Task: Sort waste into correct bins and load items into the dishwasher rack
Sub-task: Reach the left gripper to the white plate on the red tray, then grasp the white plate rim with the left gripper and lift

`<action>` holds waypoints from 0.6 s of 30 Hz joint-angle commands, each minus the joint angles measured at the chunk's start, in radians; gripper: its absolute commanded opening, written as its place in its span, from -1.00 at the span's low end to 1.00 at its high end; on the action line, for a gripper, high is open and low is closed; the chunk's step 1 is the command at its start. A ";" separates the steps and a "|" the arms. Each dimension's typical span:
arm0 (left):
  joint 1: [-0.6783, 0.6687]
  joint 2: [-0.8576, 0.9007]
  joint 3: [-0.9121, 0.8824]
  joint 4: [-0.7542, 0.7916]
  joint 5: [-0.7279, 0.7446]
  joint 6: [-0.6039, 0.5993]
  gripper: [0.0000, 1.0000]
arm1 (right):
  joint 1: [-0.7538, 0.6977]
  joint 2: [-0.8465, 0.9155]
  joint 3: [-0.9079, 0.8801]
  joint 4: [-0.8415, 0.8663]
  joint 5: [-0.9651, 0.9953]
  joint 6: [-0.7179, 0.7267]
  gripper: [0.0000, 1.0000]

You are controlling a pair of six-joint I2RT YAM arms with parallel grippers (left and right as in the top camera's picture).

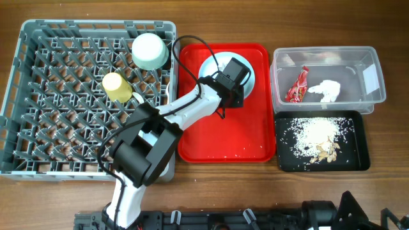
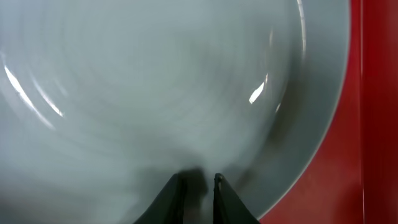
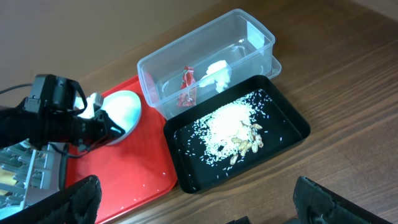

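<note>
Right claw (image 3: 196,199) sits at the near edge of the wooden bench (image 1: 390,191), its two dark fingers spread wide apart. Just beyond it lies the black tray (image 1: 365,144), holding a heap of whitish rice scraps (image 1: 316,131) with a few beige bits (image 1: 327,151) at the near side of the heap. To the left lies the flat red serving tray (image 1: 217,144), with the light-blue plate (image 2: 155,81) at its far end. The left claw (image 2: 199,186) is over the plate, fingers drawn nearly together with a thin gap; whether they pinch the plate cannot be told. Behind the black tray stands the clear tub (image 1: 377,96), holding the red wrapper (image 1: 297,86) and the white napkin (image 1: 324,91) side by side. At far left, the grey dishwasher rack (image 1: 38,96) holds the yellow cup (image 1: 115,86) and, in its far right corner, the pale green-blue bowl (image 1: 150,51).
</note>
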 commanded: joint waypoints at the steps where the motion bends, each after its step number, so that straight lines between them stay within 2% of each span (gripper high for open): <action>1: 0.002 -0.029 -0.009 -0.142 0.035 0.035 -0.63 | 0.000 -0.007 0.002 0.002 -0.001 0.004 0.99; 6: 0.005 -0.073 -0.009 -0.270 0.002 0.062 -0.62 | 0.000 -0.007 0.002 0.002 -0.001 0.004 1.00; 9: 0.005 -0.104 -0.009 -0.309 -0.066 0.084 -0.60 | 0.001 -0.007 0.002 0.002 -0.001 0.004 1.00; 14: -0.008 -0.244 0.008 -0.296 -0.091 0.064 -0.58 | 0.001 -0.007 0.002 0.002 -0.001 0.003 1.00; 18: -0.071 -0.310 0.008 -0.213 -0.005 0.057 -0.48 | 0.000 -0.007 0.002 0.002 -0.001 0.004 0.99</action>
